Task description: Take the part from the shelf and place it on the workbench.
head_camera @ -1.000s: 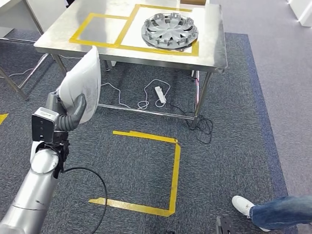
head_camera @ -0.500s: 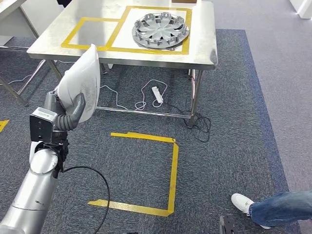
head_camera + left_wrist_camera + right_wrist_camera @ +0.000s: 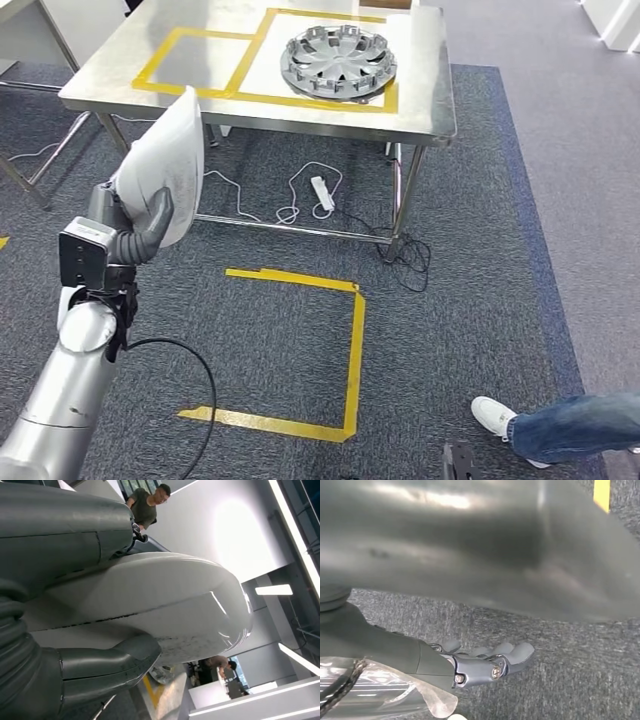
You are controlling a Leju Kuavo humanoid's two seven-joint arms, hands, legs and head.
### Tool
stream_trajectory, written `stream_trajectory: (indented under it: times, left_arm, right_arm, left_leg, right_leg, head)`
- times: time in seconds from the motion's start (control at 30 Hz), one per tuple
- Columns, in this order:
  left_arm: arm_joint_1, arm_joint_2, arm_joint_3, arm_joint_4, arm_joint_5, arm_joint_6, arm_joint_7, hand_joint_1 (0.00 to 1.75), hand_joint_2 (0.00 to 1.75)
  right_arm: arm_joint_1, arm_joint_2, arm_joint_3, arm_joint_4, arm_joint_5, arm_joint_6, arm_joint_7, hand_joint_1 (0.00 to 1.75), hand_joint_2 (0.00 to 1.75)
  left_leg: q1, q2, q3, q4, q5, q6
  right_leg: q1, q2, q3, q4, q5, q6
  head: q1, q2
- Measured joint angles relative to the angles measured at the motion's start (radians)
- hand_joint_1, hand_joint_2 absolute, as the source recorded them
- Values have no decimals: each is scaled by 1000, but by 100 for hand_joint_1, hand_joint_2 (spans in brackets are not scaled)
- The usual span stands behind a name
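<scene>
While thumb clamps, left hand grips white part.

Worktop at 12 o'clock, hubcap on it. Power strip on floor beneath. Left hand with part at 9 o'clock.

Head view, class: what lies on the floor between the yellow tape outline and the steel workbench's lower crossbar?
In the head view, bare grey carpet.

Hubcaps fill right taped square; left square seemingly bare.
</scene>
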Motion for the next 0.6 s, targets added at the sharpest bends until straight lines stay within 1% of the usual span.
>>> stream_trajectory:
  times: [0.03,0.07,0.1,0.13,0.17,0.2,0.27,0.3,0.33,0.37,0.4,0.43,0.47,0.5,0.53,0.57,0.6]
  left_arm:
    - [0,0,0,0,0,0,0,175,175]
    - [1,0,0,0,0,0,0,175,175]
    - [0,0,0,0,0,0,0,175,175]
    - [0,0,1,-2,0,0,0,175,175]
    - [-1,0,1,-3,0,0,-1,175,175]
    - [-1,1,1,-4,0,0,-1,175,175]
    - [-2,1,2,-7,0,1,-2,175,175]
    - [-2,1,2,-8,0,3,-3,175,175]
    - [-2,1,3,-10,1,5,-5,175,175]
    - [-3,1,5,-12,1,7,-6,175,175]
    - [-2,2,8,-13,2,10,-8,175,175]
    - [-1,3,11,-14,3,12,-9,175,175]
    - [3,5,15,-14,3,13,-10,175,175]
    - [6,6,17,-14,3,14,-10,175,175]
    - [8,6,19,-14,3,14,-10,175,175]
    - [9,6,21,-14,3,15,-11,175,175]
    - [9,6,23,-14,3,15,-12,175,175]
  right_arm:
    - [1,0,0,0,0,0,0,0,0]
    - [1,0,0,0,0,0,0,0,0]
    - [0,0,0,0,0,-1,0,0,0]
    - [-1,0,0,0,0,-1,0,0,0]
    - [-3,0,0,0,0,-1,0,0,0]
    - [-4,0,0,0,1,-1,0,0,0]
    - [-3,0,1,0,1,0,0,0,0]
    - [-2,0,1,0,1,2,-2,0,0]
    - [-2,0,1,0,1,6,-5,0,0]
    - [-3,0,1,0,1,11,-9,0,0]
    - [-4,0,1,0,2,18,-15,0,0]
    - [-3,0,2,0,3,23,-20,0,0]
    - [-2,0,2,0,4,27,-24,0,0]
    - [-1,0,3,0,6,29,-27,0,0]
    - [0,0,4,0,7,29,-28,0,0]
    - [1,0,6,0,8,27,-30,0,0]
    - [1,0,8,0,8,24,-31,0,0]
  left_leg:
    - [0,0,1,0,-1,-1]
    - [0,0,3,1,-2,-2]
    - [0,0,4,1,-3,-5]
    - [-2,0,4,4,-6,-9]
    - [-3,-1,3,5,-7,-14]
    - [-5,-1,2,6,-8,-19]
    - [-5,-1,2,6,-9,-29]
    - [-4,-1,1,11,-14,-34]
    - [-3,-1,-6,29,-27,-39]
    - [-2,-1,-22,69,-50,-44]
    - [-1,-2,-50,130,-81,-47]
    - [-1,-2,-85,202,-111,-50]
    - [-1,-2,-117,264,-132,-51]
    - [-1,-2,-138,299,-134,-50]
    - [-1,-2,-141,293,-115,-47]
    - [-2,-1,-124,248,-78,-43]
    - [-3,3,-96,178,-35,-36]
  right_leg:
    - [0,-1,10,-22,22,0]
    - [0,-2,38,-82,58,-1]
    - [0,-5,76,-159,91,-3]
    - [1,-8,112,-227,112,-6]
    - [2,-9,136,-272,122,-11]
    - [4,-9,148,-291,120,-16]
    - [5,-8,151,-293,118,-28]
    - [4,-7,153,-294,119,-34]
    - [3,-7,155,-296,120,-40]
    - [1,-7,157,-298,121,-45]
    - [1,-6,159,-298,120,-48]
    - [2,-6,160,-298,119,-51]
    - [3,-5,162,-297,117,-53]
    - [4,-5,163,-297,116,-54]
    - [5,-6,166,-297,114,-55]
    - [6,-7,171,-297,111,-54]
    - [7,-8,176,-297,108,-54]
  head:
    - [0,0]
    - [0,0]
    - [0,0]
    - [0,0]
    - [-1,0]
    - [-1,0]
    - [-2,0]
    - [-2,0]
    - [-4,0]
    - [-6,0]
    - [-8,0]
    - [-10,0]
    - [-9,0]
    - [-10,0]
    - [-10,0]
    - [-10,0]
    - [-10,0]
